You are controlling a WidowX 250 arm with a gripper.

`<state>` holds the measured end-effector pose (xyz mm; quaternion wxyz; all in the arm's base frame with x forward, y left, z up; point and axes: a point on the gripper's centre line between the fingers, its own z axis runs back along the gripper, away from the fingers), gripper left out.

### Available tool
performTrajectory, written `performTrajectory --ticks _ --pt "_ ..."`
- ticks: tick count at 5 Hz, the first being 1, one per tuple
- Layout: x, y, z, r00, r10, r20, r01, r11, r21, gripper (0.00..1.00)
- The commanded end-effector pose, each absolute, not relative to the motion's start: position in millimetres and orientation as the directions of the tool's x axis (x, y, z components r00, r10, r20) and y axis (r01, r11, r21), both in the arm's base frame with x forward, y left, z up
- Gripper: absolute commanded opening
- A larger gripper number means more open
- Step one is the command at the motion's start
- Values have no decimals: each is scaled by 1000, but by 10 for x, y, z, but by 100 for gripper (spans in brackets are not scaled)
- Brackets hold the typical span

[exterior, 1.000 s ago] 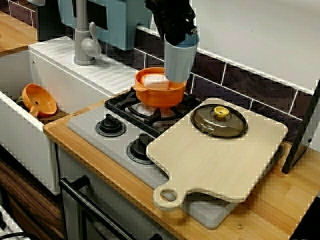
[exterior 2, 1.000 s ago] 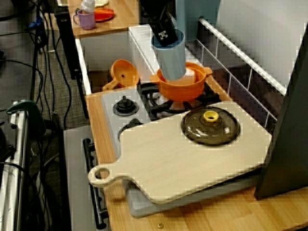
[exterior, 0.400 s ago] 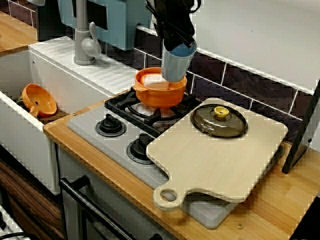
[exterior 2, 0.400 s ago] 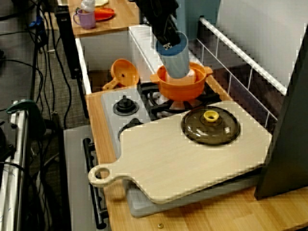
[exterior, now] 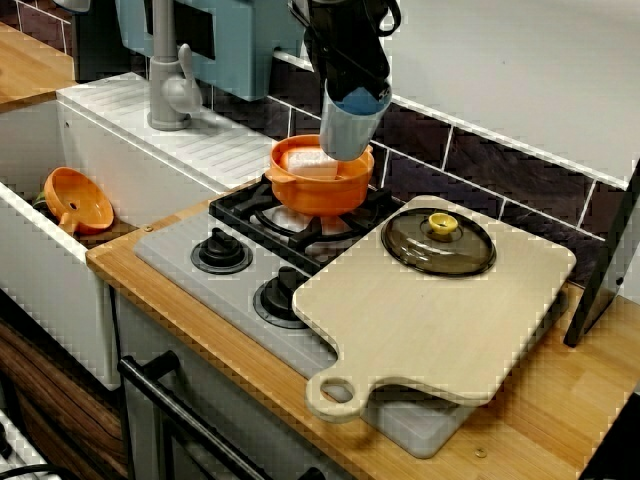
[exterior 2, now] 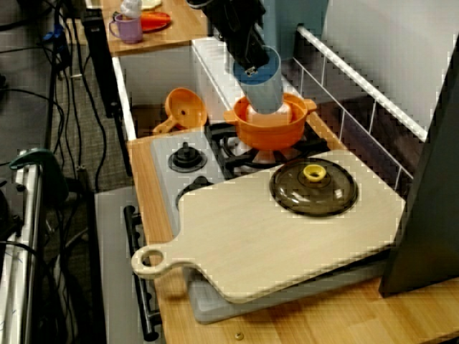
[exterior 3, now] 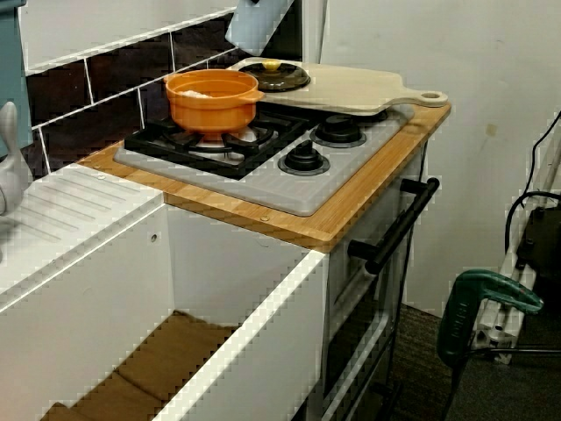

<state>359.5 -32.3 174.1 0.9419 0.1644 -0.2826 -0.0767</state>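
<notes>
Pale-blue and plastic-looking, the cup (exterior: 345, 130) hangs from the black gripper (exterior: 352, 95) above the orange pot (exterior: 320, 190). The fingers (exterior 2: 246, 54) are clenched on the cup's rim, one of them dipping into its mouth. The cup is tilted, mouth up, with its base pointing down toward the back half of the pot. In the view from over the sink its base seems to clear the pot's rim, though I cannot tell for sure that they are apart.

The pot sits on the black burner grate (exterior: 245, 210) of a grey toy stove (exterior: 180, 250), and something white (exterior: 305, 160) lies inside it. Two dark knobs (exterior: 221, 250) stand along the stove's front edge.

Just beside the pot, a pale wooden cutting board (exterior: 440, 330) lies across the other end of the stove, its handle with the hole pointing out over the front of the wooden counter (exterior: 560, 400). A smoky glass lid (exterior: 460, 258) with a yellow knob rests flat on the board's far corner, near the pot but not touching it.

Well away, an orange funnel-shaped utensil (exterior: 78, 198) lies down in the white sink (exterior: 50, 290), and a grey faucet (exterior: 170, 85) stands behind it.
</notes>
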Motion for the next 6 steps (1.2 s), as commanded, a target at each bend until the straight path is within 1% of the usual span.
performTrajectory --ticks 1,2,4,6 --pt "3635 -260 1954 800 -221 558 10 934 357 0" --pt "3648 -211 1971 793 -216 570 -20 925 379 0" --pt "3658 -109 2004 786 -199 585 -55 920 388 0" --pt "3658 -62 1996 775 -206 598 -89 900 426 0"
